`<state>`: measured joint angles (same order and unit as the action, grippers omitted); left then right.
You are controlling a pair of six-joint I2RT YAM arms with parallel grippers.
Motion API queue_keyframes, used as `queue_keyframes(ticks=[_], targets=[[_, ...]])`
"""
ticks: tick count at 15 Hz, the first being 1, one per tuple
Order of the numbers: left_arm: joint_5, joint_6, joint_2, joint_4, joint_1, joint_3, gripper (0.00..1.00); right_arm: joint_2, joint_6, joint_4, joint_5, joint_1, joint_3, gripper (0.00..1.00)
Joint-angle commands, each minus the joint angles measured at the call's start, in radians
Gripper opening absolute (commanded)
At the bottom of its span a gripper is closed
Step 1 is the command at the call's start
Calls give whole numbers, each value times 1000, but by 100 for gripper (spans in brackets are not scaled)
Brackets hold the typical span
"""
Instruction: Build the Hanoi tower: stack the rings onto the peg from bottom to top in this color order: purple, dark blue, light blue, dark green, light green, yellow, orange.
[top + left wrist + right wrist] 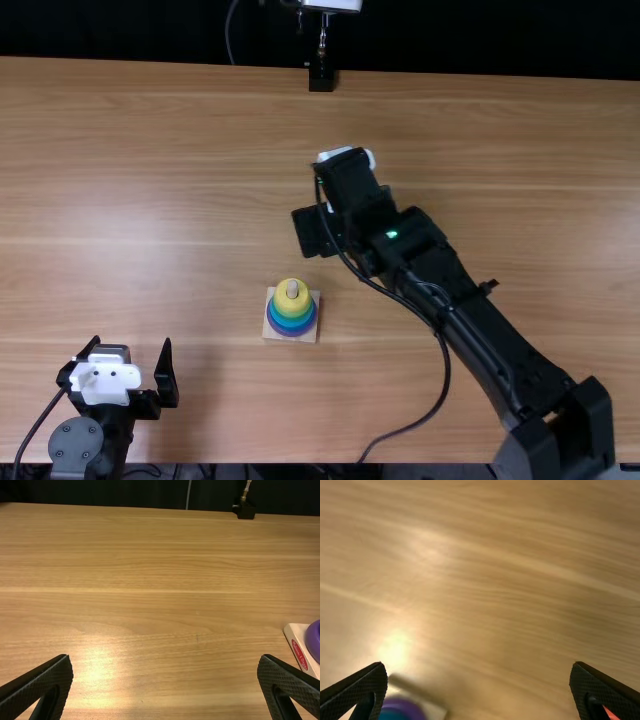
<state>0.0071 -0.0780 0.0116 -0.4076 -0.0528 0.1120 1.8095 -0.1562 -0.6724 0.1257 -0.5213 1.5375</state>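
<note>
L gripper (131, 350) nr tabletop's (150, 150) near L corner, wide open, empty. Ring stack (291, 303), yellow top, purple bottom, in from near edge, approx. midway L-R. Beyond: R gripper (314, 231), also wide open, nothing btwn fingertips; orange-red bit (612, 713) beside one.

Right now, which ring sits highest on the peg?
The yellow ring: the peg pokes up through it, and the other stacked rings are wider and lie beneath.

Table (480, 130) well lit, soft glare twd L edge, faint shadow nr near edge; backdrop (130, 30) v. dark. Wrist views: bright glare spots, R one w/ blur.
</note>
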Motion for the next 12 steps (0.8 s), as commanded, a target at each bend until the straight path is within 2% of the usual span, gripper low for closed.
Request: queue_keyframes(ticks=[1, 3, 4, 5, 6, 7, 9, 10, 12], targets=[[-2, 14, -12, -78, -5, -112, 100, -73, -13, 34, 36, 73, -66, 100], [-2, 14, -12, -78, -5, -112, 100, -87, 2, 33, 38, 132, -146, 100], [-2, 14, -12, -78, -4, -112, 100, -107, 73, 40, 34, 162, -194, 100], [-2, 14, -12, -78, -5, -112, 100, -128, 165, 40, 27, 201, -231, 100], [-2, 14, -12, -78, -5, -112, 100, -137, 256, 42, 3, 237, -261, 100], [-2, 14, -12, -80, -5, -112, 100, -142, 303, 44, -47, 262, -284, 100], [-2, 14, -12, -78, -5, -112, 100, -151, 311, 42, -159, 320, -300, 100], [-2, 14, -12, -78, -4, -112, 100, -151, 307, 42, -190, 348, -315, 100], [-2, 14, -12, -78, -5, -112, 100, -151, 303, 42, -188, 359, -350, 100]])
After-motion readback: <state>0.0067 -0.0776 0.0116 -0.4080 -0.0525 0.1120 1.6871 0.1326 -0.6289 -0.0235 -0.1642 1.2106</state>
